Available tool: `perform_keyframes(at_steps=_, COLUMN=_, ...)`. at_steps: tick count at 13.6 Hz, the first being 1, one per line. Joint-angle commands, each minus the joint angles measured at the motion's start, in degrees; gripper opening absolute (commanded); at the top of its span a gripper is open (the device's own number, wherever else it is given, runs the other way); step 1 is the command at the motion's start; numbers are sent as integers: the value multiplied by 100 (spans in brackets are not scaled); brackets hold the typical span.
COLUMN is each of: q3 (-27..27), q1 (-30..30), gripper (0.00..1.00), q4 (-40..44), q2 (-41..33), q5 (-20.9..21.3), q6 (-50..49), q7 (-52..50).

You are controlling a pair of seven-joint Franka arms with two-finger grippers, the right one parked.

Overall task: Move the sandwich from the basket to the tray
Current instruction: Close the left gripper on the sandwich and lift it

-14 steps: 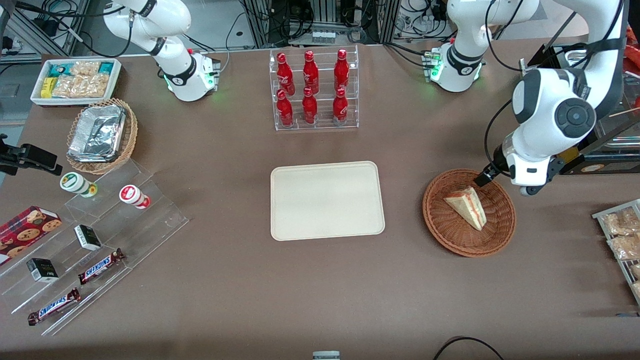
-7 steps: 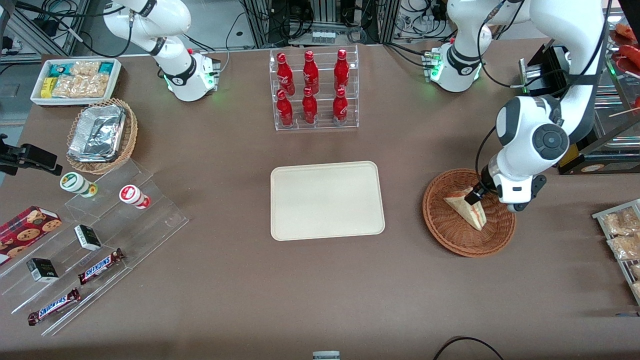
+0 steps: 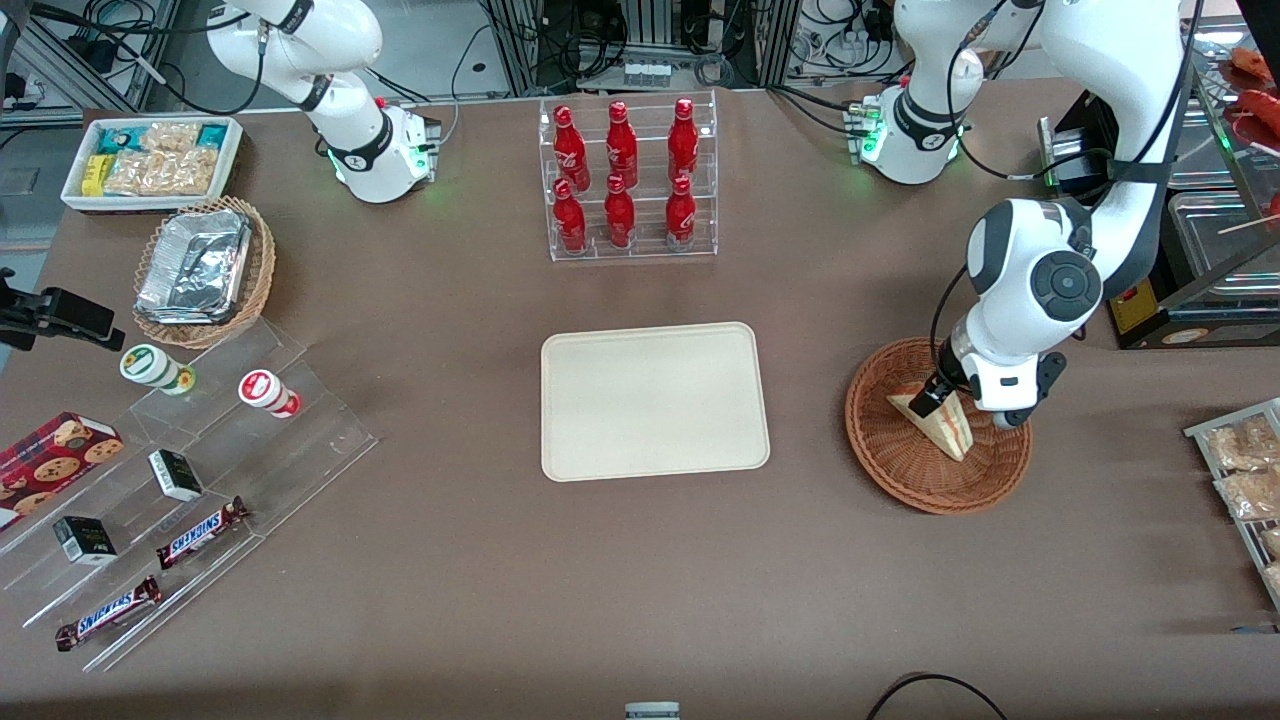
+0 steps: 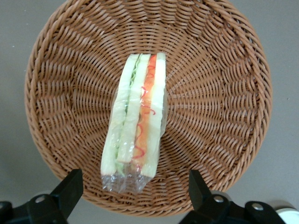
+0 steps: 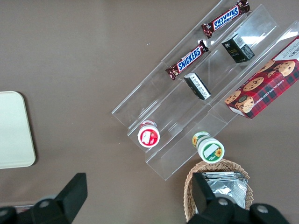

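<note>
My gripper (image 4: 133,193) hangs over the basket (image 4: 224,116), fingers (image 4: 67,189) spread wide and holding nothing. The sandwich (image 4: 135,119) lies inside, directly under the tool, its long axis crossing the line betw. the fingers, so I judge a straight descent fits. Front view shows this axis and the tray (image 3: 655,400) toward the parked arm's end.

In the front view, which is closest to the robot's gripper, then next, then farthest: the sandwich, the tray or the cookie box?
The gripper is open over the basket.
1. Sandwich, right under it.
2. Tray, mid-table.
3. Cookie box, at the parked arm's end.
</note>
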Motion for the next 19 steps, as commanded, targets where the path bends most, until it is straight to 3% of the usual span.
perform_keyframes(at_steps=1, q3=36, q1=-34, gripper=100, q4=69, q2=181, q5=-65, q6=217, q7=-80)
perform_keyframes(at_steps=7, q3=62, q1=1, gripper=100, q4=60, q2=393, q5=-39, q6=446, q7=-63)
perform_keyframes(at_steps=8, q3=63, q1=10, gripper=94, q4=69, q2=436, q5=-39, q6=454, q7=-63)
perform_keyframes(at_steps=10, q3=80, q1=19, gripper=69, q4=60, q2=524, q5=-39, q6=489, q7=-63)
perform_keyframes(at_steps=13, q3=80, q1=19, gripper=4, q4=43, q2=542, q5=-30, q6=499, q7=-54)
perform_keyframes(at_steps=16, q3=80, q1=10, gripper=0, q4=60, q2=472, q5=-30, q6=341, q7=25)
perform_keyframes(at_steps=19, q3=63, q1=-33, gripper=0, q4=375, q2=78, q5=14, q6=-780, q7=34)
